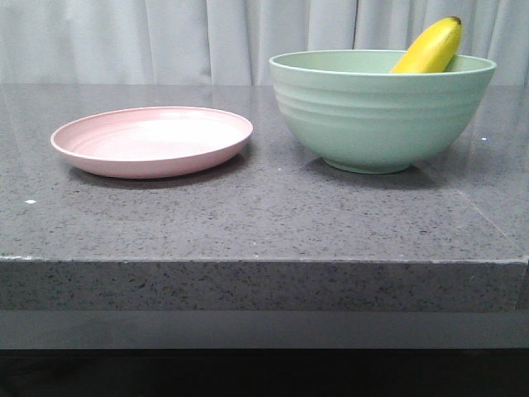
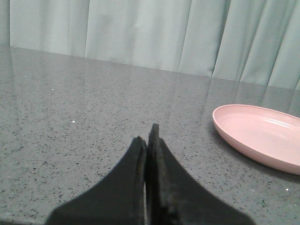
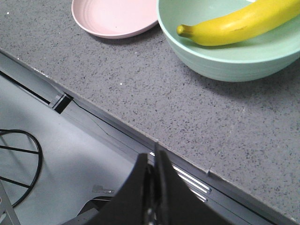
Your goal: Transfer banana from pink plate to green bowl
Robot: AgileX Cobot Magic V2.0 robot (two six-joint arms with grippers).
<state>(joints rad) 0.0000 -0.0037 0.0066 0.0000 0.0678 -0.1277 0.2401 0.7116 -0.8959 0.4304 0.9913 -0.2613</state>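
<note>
The yellow banana (image 1: 430, 48) lies inside the mint-green bowl (image 1: 380, 116) at the right, its dark stem tip poking above the rim. It also shows in the right wrist view (image 3: 239, 23), resting across the bowl (image 3: 234, 58). The pink plate (image 1: 153, 141) stands empty at the left; it also shows in the left wrist view (image 2: 262, 136) and the right wrist view (image 3: 115, 16). My left gripper (image 2: 147, 133) is shut and empty, low over the table left of the plate. My right gripper (image 3: 152, 157) is shut and empty, beyond the table's front edge. Neither gripper shows in the front view.
The grey speckled stone table (image 1: 248, 215) has a thick front edge (image 1: 248, 281). Pale curtains (image 1: 165, 41) hang behind it. In the right wrist view a metal rail (image 3: 187, 176) runs along the table edge and a black cable (image 3: 28, 159) lies on the floor below.
</note>
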